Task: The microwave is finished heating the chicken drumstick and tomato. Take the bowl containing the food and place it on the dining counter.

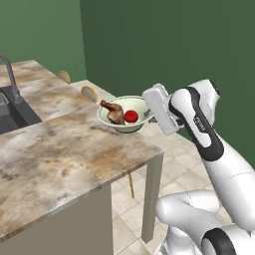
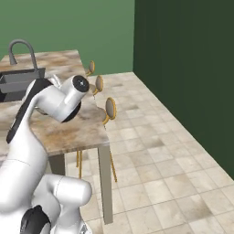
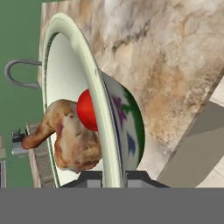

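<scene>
- Hand view: my gripper [image 3: 114,177] pinches the bowl [image 3: 98,109] rim.
- Bowl, with drumstick [image 1: 113,111] and tomato [image 1: 131,116], sits over the counter [image 1: 60,149] corner.
- Step: placing. Next, I lower fully, then release.

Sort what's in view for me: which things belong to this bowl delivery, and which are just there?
Job:
bowl, held at its rim by the gripper
chicken drumstick and tomato inside it
dining counter beneath it

Just there:
sink
faucet
stools along the counter's far side
</scene>
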Controlling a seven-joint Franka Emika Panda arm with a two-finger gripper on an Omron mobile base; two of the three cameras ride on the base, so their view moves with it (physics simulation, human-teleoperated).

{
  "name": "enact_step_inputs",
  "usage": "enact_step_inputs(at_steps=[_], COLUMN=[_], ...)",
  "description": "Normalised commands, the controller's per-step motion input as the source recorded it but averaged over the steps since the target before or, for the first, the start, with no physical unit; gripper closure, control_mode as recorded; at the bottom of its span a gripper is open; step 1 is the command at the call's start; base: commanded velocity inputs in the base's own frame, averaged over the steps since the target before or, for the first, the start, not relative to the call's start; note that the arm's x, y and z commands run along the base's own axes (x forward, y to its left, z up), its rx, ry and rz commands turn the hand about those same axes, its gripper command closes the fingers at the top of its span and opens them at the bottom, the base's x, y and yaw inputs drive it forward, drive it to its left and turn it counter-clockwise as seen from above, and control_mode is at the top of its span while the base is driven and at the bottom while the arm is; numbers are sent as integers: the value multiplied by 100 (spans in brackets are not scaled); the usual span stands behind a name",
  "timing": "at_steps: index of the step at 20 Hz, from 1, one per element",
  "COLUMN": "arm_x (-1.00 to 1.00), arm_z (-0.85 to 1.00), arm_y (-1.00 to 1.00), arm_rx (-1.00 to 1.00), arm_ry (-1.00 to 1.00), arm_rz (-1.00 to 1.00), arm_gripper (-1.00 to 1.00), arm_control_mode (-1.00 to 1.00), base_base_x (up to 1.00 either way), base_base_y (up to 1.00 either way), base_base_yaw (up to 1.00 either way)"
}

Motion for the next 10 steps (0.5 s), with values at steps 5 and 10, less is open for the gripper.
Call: enact_step_inputs(at_steps=[5,10], arm_x=[95,65], arm_z=[-40,-54], arm_y=[8,32], arm_rx=[0,0], arm_ry=[2,10], arm_rz=[2,0], arm_gripper=[100,100], arm_control_mode=[-100,-100], base_base_x=[0,0], base_base_y=[0,0], base_base_yaw=[0,0])
